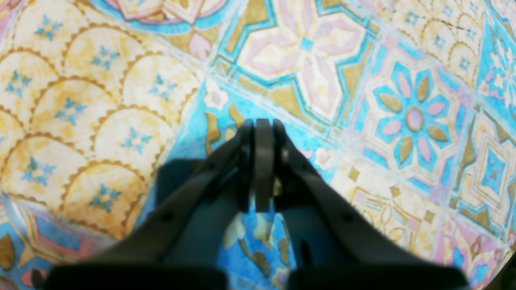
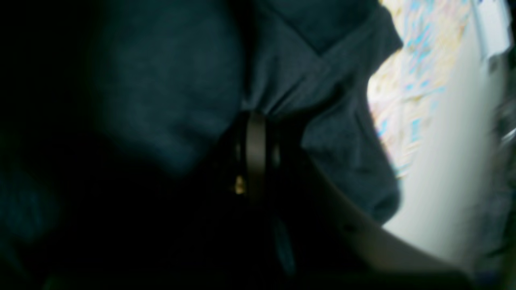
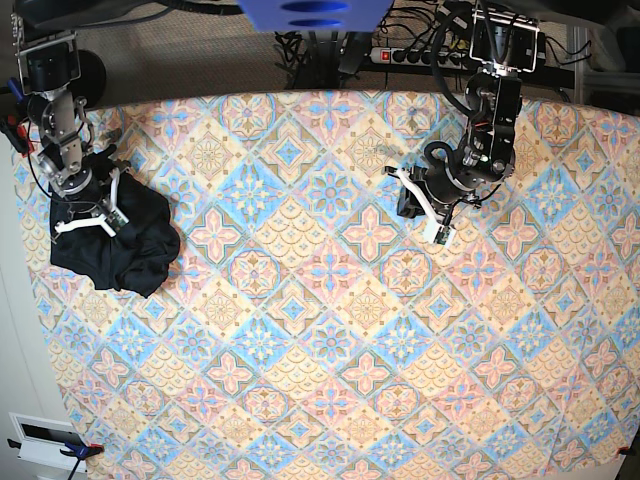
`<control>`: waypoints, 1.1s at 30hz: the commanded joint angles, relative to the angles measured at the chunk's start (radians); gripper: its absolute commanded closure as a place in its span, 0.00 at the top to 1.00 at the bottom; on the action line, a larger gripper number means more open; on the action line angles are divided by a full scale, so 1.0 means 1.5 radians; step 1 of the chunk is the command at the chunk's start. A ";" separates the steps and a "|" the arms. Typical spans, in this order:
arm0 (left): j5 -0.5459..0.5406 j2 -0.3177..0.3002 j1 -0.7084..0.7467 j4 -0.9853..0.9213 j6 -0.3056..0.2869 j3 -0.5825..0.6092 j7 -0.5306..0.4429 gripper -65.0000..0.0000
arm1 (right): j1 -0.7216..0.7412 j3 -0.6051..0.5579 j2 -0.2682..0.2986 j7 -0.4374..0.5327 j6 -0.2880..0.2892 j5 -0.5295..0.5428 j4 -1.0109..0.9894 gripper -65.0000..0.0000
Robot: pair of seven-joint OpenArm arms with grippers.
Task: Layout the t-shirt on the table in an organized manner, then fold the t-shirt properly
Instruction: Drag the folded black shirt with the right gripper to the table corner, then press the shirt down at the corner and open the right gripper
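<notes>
The black t-shirt (image 3: 128, 248) lies crumpled in a heap near the left edge of the table (image 3: 330, 330). My right gripper (image 3: 93, 222) is on top of the heap. In the right wrist view its fingers (image 2: 256, 133) are shut, and the dark fabric (image 2: 314, 84) puckers where they pinch it. My left gripper (image 3: 410, 212) hovers over the far right part of the table, well away from the shirt. In the left wrist view it (image 1: 264, 125) is shut with nothing between the fingers, and only the patterned cloth (image 1: 363, 100) lies beneath it.
The table's left edge (image 3: 30, 300) runs close beside the shirt, with pale floor beyond it (image 2: 451, 161). A power strip and cables (image 3: 420, 55) lie behind the far edge. A small white and blue object (image 3: 45, 440) sits off the near left corner.
</notes>
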 commanded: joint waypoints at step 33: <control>0.019 -0.004 0.003 -0.001 0.007 -0.002 0.036 0.00 | -0.166 -0.096 0.085 0.104 0.034 -0.323 -0.010 0.00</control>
